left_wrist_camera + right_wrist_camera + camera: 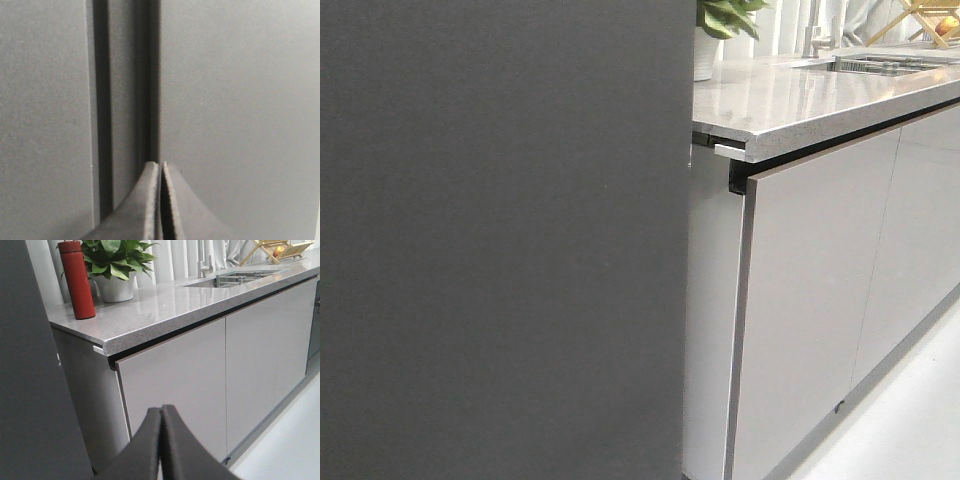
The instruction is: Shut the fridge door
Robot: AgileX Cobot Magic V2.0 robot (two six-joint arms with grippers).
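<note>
The fridge door (500, 240) is a matte dark grey panel that fills the left half of the front view; only its outer face shows. It also shows in the left wrist view (235, 100), with a dark vertical gap beside it, and along the edge of the right wrist view (30, 390). My left gripper (160, 165) is shut and empty, its tips close to the door face next to that gap. My right gripper (161, 409) is shut and empty, out in front of the pale cabinet fronts. Neither gripper shows in the front view.
A grey speckled countertop (800, 100) runs back to the right over pale glossy cabinet fronts (810, 300). On it stand a red bottle (77, 280), a potted plant (115, 265), a sink (240, 277) and a wooden rack (277, 250). Pale floor (910, 430) lies at the lower right.
</note>
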